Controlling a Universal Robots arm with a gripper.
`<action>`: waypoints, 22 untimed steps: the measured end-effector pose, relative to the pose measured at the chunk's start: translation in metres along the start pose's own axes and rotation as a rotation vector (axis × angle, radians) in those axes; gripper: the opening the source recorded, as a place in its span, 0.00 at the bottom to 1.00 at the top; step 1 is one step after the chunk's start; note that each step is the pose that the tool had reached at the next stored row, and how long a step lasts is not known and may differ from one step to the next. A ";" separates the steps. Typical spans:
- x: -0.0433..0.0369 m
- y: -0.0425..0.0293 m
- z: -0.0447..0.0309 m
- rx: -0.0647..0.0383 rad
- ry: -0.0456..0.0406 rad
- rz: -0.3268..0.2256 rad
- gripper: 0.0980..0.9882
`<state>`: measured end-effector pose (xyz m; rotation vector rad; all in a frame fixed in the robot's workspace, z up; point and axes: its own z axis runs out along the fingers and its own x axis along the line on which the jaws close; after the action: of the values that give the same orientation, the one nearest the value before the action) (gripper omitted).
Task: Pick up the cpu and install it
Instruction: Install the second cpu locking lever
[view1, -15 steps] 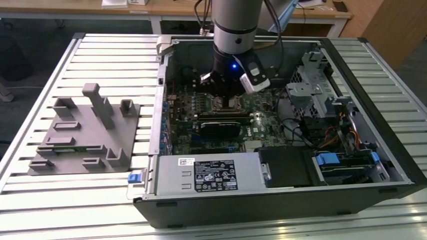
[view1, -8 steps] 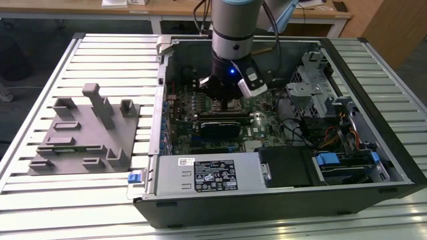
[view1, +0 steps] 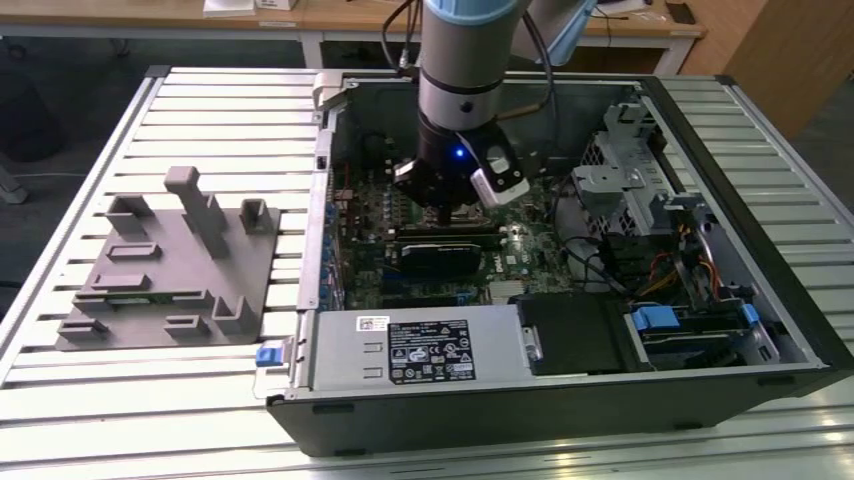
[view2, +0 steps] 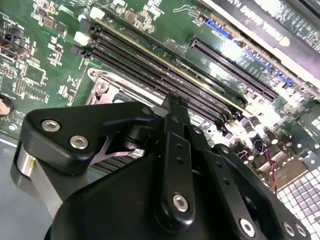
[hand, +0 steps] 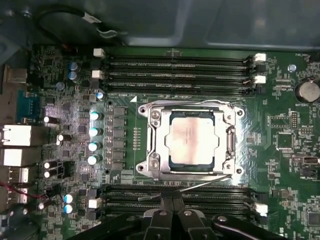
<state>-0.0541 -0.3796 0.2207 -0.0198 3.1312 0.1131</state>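
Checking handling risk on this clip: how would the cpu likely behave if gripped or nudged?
The cpu looks like a thin, flat metal-topped square, so probably rigid and light. Its smooth top may be slippery. It lies flat inside the socket frame, so it likely won't roll or tip, though a sideways push could probably harm it.

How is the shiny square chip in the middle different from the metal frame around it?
The cpu is a flat, solid, pale silvery square; the socket frame is an open ring with a hole in its middle. The cpu is smaller and sits inside the socket frame, which surrounds it. The cpu's top is plain; the socket frame has screws at its corners. Both are metal-looking and lie flat on the green board.
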 end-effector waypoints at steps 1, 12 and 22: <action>0.0001 -0.0001 0.0006 -0.006 -0.0001 0.000 0.01; 0.0031 -0.0102 0.0033 -0.081 -0.0011 0.001 0.01; 0.0107 -0.0170 0.0083 -0.111 -0.0016 0.001 0.01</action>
<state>-0.0645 -0.3961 0.2111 -0.0190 3.1193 0.2866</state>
